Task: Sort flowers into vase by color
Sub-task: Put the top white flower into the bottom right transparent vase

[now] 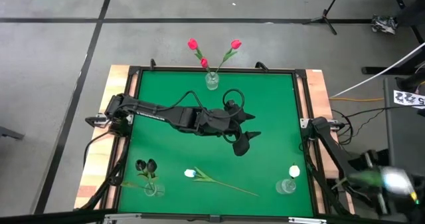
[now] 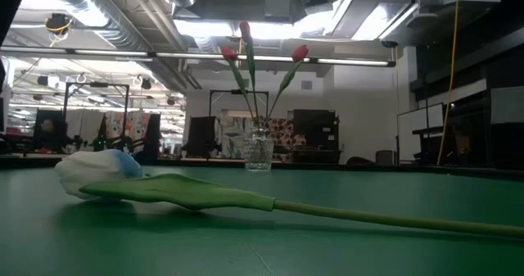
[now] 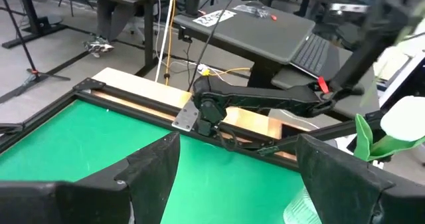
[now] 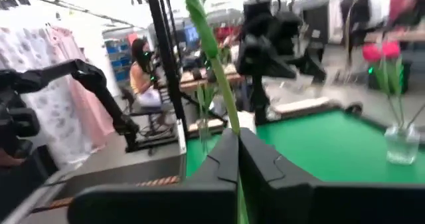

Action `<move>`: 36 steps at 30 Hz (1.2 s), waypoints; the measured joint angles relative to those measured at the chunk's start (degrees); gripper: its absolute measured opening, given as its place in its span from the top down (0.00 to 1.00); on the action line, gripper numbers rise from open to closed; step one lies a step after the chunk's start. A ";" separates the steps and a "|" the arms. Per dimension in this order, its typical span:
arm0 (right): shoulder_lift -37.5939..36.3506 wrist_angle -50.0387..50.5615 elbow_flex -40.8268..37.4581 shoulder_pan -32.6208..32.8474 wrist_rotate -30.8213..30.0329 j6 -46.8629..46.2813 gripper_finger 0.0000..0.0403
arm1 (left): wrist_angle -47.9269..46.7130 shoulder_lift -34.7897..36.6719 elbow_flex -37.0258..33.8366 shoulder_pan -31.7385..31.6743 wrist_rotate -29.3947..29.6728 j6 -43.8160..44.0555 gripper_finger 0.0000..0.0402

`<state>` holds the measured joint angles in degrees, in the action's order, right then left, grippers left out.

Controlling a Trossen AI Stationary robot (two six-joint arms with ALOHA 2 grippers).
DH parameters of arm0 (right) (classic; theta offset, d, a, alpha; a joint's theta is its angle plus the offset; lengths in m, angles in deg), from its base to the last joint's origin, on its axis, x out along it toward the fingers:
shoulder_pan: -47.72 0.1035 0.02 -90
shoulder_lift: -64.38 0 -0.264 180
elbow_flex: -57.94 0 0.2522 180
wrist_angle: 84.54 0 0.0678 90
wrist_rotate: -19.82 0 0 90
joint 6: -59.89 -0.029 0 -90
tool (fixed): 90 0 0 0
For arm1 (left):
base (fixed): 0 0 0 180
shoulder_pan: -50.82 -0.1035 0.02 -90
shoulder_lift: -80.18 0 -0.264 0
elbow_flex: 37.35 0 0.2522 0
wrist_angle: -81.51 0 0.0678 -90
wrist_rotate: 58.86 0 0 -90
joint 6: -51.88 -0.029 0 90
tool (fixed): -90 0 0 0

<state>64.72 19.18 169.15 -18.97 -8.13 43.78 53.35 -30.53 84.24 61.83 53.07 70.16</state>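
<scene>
My left gripper (image 1: 242,141) (image 3: 242,184) hangs open over the middle of the green table and touches nothing. My right gripper (image 1: 392,181) (image 4: 238,141) is beyond the table's right edge, shut on a green flower stem. A white tulip (image 1: 219,179) (image 2: 196,192) lies flat on its side near the near edge. Three pink-red tulips (image 1: 212,51) (image 2: 246,59) stand in a glass vase (image 1: 211,82) (image 2: 258,153) at the far edge. Near-black tulips (image 1: 146,165) stand in a vase (image 1: 151,188) at the near left. One white tulip (image 1: 294,172) (image 3: 405,121) stands in a vase (image 1: 286,185) at the near right. My right gripper pinches a thin green stem (image 4: 222,98) between its two shut fingers. The stem rises past the fingertips, clear of the table. Its head is white.
A dark raised frame (image 1: 304,117) borders the green table, with wooden boards outside it. The left arm (image 1: 166,114) stretches from the left edge across the middle. A laptop desk (image 3: 265,31) and cables stand beyond the right edge. A person (image 4: 143,71) sits in the room behind.
</scene>
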 joint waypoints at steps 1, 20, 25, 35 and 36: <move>0.00 0.01 -1.82 1.55 -0.18 0.43 1.00 | 0.00 0.00 0.00 0.00 0.18 0.43 0.27; -0.03 -6.23 -23.88 16.18 7.63 16.17 1.00 | -0.02 -0.07 0.02 0.37 9.59 10.01 0.27; -0.03 -5.37 -26.87 16.96 11.45 22.09 1.00 | -0.02 -0.11 0.02 0.37 10.49 10.65 0.27; -0.03 -1.44 -27.08 12.51 5.16 32.43 1.00 | -0.02 -0.11 0.02 0.33 12.24 12.00 0.27; -0.04 -1.66 -26.97 12.02 3.03 32.08 1.00 | -0.04 -0.11 0.02 0.33 12.59 12.32 0.27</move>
<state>64.68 17.51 142.18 -6.95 -5.10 75.86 53.31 -30.64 84.26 62.15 65.66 82.48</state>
